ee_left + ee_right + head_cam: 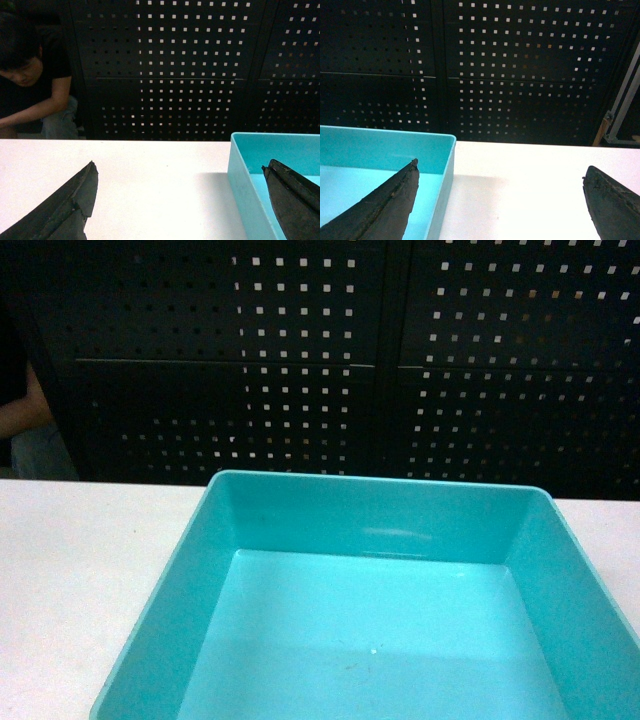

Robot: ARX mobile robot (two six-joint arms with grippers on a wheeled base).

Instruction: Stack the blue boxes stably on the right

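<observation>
Turquoise tub's (370, 510) near end beyond frame edge.

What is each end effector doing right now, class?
Left end effector: open, held still and level, high above the table.
Right end effector: open, held still and level, high above the table.

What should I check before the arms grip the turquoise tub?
1. Tub empty: ok.
2. Left tool open but high above the table, not straddling the tub's left wall: not yet.
3. Right tool open but high above the table, not straddling the right wall: not yet.
4. Table beside the tub free of clutter: ok as far as seen.
5. Dark blue crate located: cannot tell, none in view.
6. Person behind the table keeps away: cannot tell.
</observation>
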